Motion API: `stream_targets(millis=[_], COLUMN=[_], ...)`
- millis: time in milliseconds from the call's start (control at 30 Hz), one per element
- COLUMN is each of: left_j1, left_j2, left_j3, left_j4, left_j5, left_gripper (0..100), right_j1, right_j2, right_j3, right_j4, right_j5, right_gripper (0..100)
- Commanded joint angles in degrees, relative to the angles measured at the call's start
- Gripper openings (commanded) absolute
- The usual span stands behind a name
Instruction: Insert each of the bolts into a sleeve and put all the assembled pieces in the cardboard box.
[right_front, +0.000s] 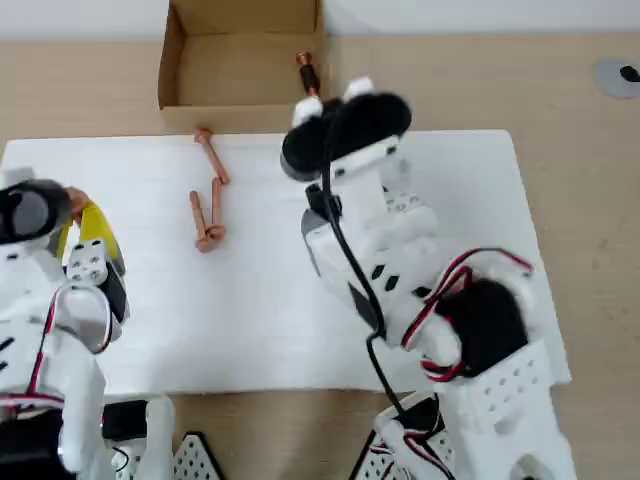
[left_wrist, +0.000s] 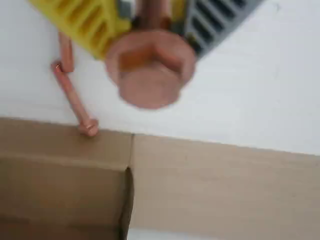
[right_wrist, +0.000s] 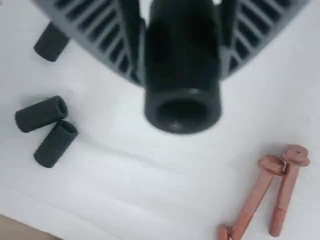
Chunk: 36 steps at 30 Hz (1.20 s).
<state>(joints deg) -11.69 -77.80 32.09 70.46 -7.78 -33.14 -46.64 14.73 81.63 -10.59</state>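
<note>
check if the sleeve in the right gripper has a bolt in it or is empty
Empty: the sleeve shows its open end, hollow and dark, with nothing inside it.

Office-like lab desk, wooden tabletop (right_front: 560, 100), white work mat (right_front: 250, 320), cable grommet (right_front: 617, 76)
</note>
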Motion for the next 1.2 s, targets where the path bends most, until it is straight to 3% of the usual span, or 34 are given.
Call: stream_targets(millis=[0, 300, 567, 867, 1167], left_j1=[0.7, 0.7, 8.4, 11.3, 11.3], left_j2=[-3.5, -16.6, -26.0, -26.8, -26.8], left_j3=[-2.0, 12.3, 24.0, 24.7, 22.3], left_j4=[-1.7, -12.1, -21.8, -22.7, -22.8], left_j5=[5.2, 6.5, 6.4, 6.5, 6.5], left_gripper=[1, 1, 1, 1, 1], right_j1=[-0.7, -1.6, -12.9, -18.5, -18.6], right_j2=[-6.8, -16.3, -20.0, -23.7, -29.4], right_j3=[11.8, 33.3, 47.3, 53.9, 60.8], right_j4=[-10.4, -34.3, -49.2, -56.4, -61.0], right_j5=[-0.3, -0.5, -0.2, -0.2, -0.2], right_gripper=[1.0, 1.0, 1.0, 1.0, 1.0])
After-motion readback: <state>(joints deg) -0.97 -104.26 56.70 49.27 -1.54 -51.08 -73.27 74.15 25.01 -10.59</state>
